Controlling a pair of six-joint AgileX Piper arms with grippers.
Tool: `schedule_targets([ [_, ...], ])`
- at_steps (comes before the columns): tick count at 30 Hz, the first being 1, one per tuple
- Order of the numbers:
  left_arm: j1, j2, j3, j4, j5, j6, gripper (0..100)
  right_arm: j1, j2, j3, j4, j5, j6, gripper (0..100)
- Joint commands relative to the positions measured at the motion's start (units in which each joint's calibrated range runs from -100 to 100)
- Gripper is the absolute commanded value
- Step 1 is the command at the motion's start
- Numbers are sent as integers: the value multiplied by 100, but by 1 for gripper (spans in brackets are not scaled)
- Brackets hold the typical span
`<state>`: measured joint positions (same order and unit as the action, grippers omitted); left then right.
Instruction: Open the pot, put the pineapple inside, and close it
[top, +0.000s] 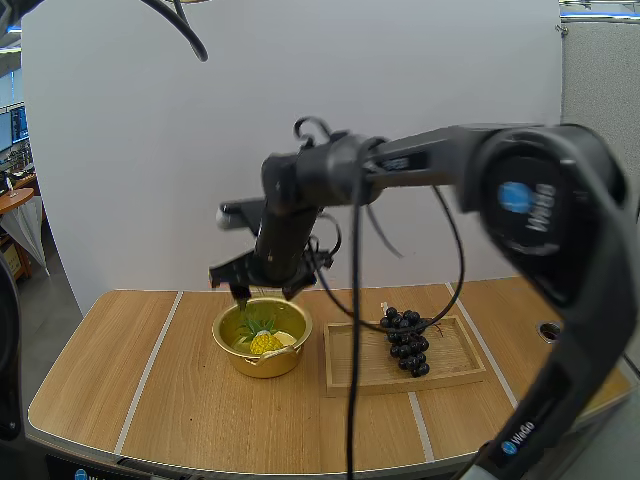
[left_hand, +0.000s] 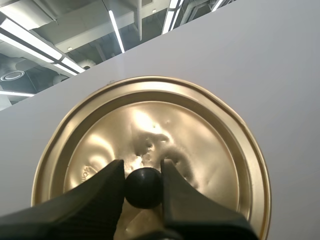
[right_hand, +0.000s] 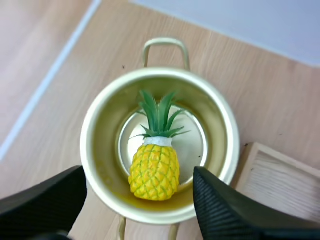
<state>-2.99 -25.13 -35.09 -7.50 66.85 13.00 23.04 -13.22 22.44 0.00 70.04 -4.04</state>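
A gold pot (top: 262, 364) stands open on the wooden table, and a yellow pineapple (top: 265, 342) with green leaves lies inside it. My right gripper (top: 266, 292) hovers just above the pot. In the right wrist view its fingers are spread wide and open (right_hand: 140, 172), holding nothing, with the pineapple (right_hand: 155, 167) on the bottom of the pot (right_hand: 95, 120) beneath them. My left gripper (left_hand: 143, 170) is shut on the black knob (left_hand: 143, 187) of the gold lid (left_hand: 200, 150), which it holds up in front of the white wall.
A wooden tray (top: 355, 368) lies just right of the pot, with a bunch of dark grapes (top: 407, 342) on it. Bare table extends left of the pot and along the front edge. The pot's handles point toward the front and back.
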Motion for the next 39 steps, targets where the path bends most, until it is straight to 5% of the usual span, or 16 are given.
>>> schedule_targets([
  [1,-20,-30,-35,8,-184,-22,0,0,-622,58,-92,284,-4,100],
  [7,-20,-30,-35,8,-184,-22,0,0,-1817,444,-112,547,-4,100],
  [13,-20,-30,-35,8,-184,-22,0,0,-2806,596,-112,1149,-4,0],
  [23,-20,-30,-35,8,-184,-22,0,0,-3982,639,-200,2116,-4,0],
  [39,-20,-30,-35,8,-184,-22,0,0,-4590,639,-200,2136,-4,0],
])
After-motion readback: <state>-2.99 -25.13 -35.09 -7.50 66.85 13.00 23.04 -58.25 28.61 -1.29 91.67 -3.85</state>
